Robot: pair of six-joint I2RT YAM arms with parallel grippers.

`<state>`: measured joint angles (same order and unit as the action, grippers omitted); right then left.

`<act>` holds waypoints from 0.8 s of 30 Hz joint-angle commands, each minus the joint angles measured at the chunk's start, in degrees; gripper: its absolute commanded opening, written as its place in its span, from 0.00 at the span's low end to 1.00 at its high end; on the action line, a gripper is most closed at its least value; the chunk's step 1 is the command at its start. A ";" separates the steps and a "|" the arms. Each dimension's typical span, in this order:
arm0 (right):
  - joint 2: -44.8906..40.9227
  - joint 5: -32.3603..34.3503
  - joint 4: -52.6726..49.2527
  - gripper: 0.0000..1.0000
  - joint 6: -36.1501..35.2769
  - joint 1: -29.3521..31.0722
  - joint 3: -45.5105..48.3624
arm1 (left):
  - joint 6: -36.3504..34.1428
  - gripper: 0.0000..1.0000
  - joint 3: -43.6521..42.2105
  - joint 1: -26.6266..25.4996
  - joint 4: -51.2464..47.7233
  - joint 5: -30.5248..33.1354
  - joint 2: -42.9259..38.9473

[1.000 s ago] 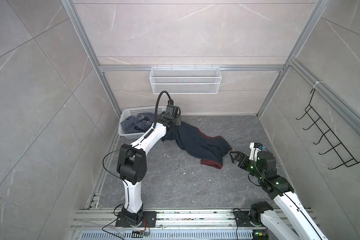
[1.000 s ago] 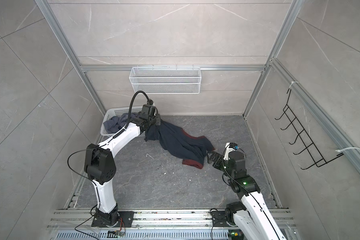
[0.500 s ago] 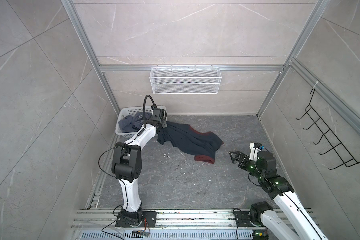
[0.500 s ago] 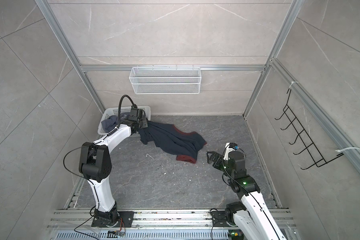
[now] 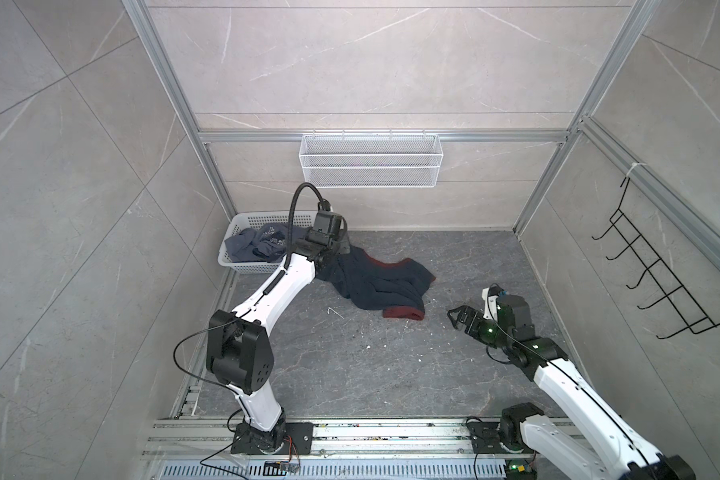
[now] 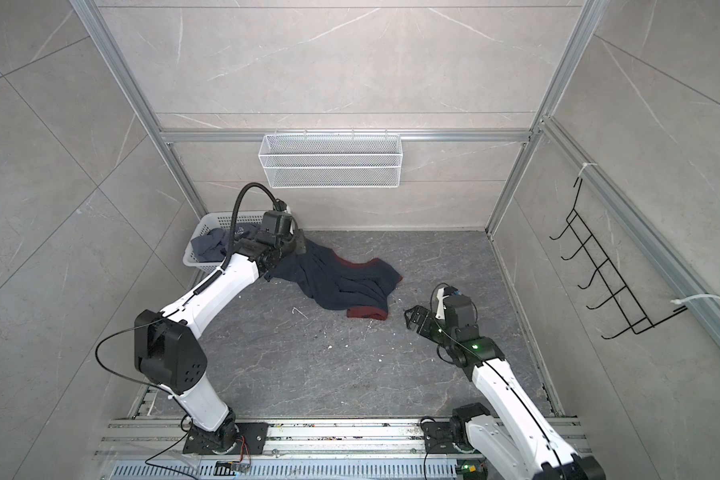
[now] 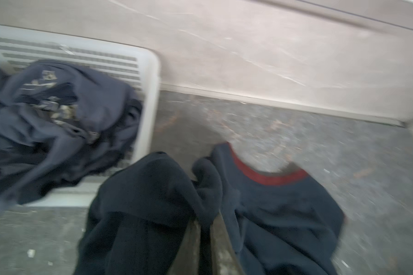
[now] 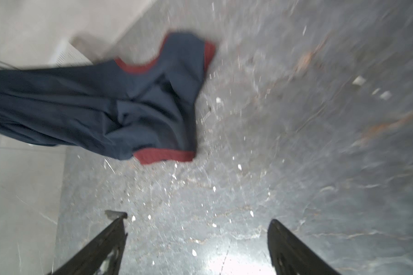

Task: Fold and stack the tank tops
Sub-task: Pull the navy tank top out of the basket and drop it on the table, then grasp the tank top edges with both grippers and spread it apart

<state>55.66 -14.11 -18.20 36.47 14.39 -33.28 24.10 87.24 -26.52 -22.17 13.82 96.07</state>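
as left gripper (image 6: 300,246) pinches navy tank top (image 5: 375,282), right gripper (image 8: 196,219) gapes

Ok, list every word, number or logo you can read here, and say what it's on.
On the slate blue-grey tank top in the white perforated basket: pale lettering, too blurred in the left wrist view and too small in both top views to read.
On the navy tank top with red trim: no print shows on the visible folds.
Nothing else carries text.

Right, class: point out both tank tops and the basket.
navy tank top (image 5: 375,286): a top view, crumpled middle.
blue-grey tank top (image 5: 250,245): a top view, bunched middle.
white basket (image 5: 246,267): a top view, front wall.
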 commanded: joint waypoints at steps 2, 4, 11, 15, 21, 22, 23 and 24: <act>9.74 -3.05 5.83 0.88 0.46 6.92 -2.75 | 5.86 0.00 -7.59 -0.49 -4.06 1.22 -8.67; 14.10 -2.77 8.66 0.86 1.15 9.95 -4.22 | 7.12 0.00 -11.48 -0.58 -4.76 2.28 -12.03; 26.89 -0.05 16.44 0.77 3.39 17.00 -9.45 | 10.32 0.00 -25.04 -0.56 -7.19 4.12 -23.07; 32.53 2.16 15.85 0.70 2.03 17.20 -13.10 | 11.04 0.00 -31.57 -0.59 -8.04 2.85 -26.07; 36.10 3.24 14.83 0.55 0.39 17.20 -17.15 | 12.06 0.08 -37.45 -0.48 -7.63 1.88 -27.49; 36.50 3.75 14.13 0.53 0.18 17.16 -17.82 | 11.99 0.11 -37.94 -0.54 -7.62 1.74 -27.42; 36.92 4.29 13.53 0.50 -0.22 17.19 -18.36 | 11.91 0.14 -38.19 -0.49 -7.86 1.75 -27.09; 37.06 4.63 13.17 0.48 -0.58 17.16 -18.70 | 11.85 0.18 -38.40 -0.55 -8.22 1.89 -26.82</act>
<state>91.55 -11.68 -3.40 37.36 31.48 -49.76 35.18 48.77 -27.11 -30.06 16.10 70.11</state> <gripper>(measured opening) 0.494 0.150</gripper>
